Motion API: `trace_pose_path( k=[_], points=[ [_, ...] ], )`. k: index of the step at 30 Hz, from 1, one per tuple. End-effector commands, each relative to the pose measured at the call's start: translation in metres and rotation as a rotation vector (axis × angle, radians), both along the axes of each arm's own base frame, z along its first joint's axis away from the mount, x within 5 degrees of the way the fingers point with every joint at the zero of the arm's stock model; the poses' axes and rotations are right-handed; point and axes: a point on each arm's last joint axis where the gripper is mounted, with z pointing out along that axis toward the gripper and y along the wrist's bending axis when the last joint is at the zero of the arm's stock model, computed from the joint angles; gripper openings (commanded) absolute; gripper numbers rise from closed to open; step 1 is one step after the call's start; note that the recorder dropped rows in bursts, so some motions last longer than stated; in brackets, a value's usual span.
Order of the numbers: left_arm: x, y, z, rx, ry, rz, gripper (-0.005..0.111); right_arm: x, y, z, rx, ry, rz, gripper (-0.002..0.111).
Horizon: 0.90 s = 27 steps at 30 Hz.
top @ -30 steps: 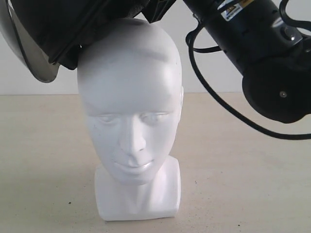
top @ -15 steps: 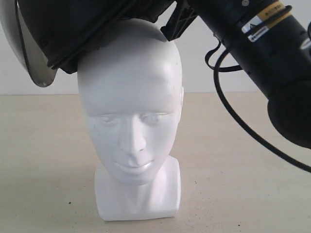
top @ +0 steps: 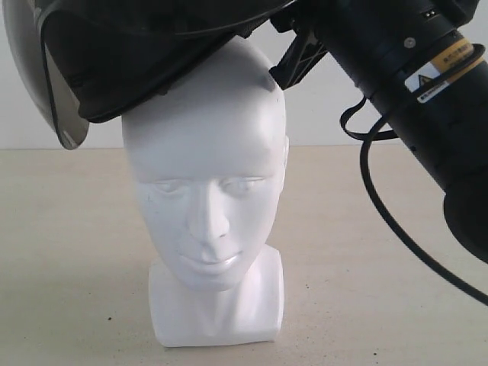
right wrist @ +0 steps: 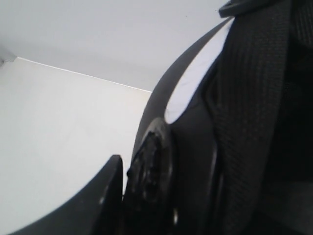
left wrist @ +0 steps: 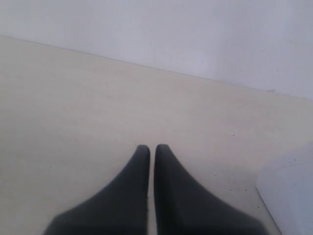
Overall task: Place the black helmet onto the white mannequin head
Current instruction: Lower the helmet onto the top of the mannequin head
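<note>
Squeezing the rim of the black helmet (top: pixel 137 53) with the right end effector (top: pixel 292 57), resting it tilted on top of the white mannequin head (top: pixel 206 175) standing upright on the table (top: pixel 381 267), visor (top: pixel 53 99) drooping beside the forehead. Hanging over the table with the left end effector (left wrist: pixel 148 152) pinched shut, holding nothing.

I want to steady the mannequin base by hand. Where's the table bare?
Bare table flanks the base of the white mannequin head on both sides and in front. Crowded above: the black helmet sits tilted over the crown, the right arm slanting in beside it.
</note>
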Motion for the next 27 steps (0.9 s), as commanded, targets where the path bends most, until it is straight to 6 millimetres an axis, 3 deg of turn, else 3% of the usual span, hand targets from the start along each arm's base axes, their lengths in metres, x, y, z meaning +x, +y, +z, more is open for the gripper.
trace_pose_path(
  k=[1,27],
  points=[
    [-0.0001,-0.0001,-0.0008,-0.004,-0.001,0.001,0.004,-0.0048,-0.0091,0.0105,0.021,-0.069,-0.063,0.000],
    [-0.0001,-0.0001,-0.0008,-0.004,-0.001,0.001,0.004,0.0016,-0.0060,0.0014,-0.097,-0.006,-0.118,0.000]
  ],
)
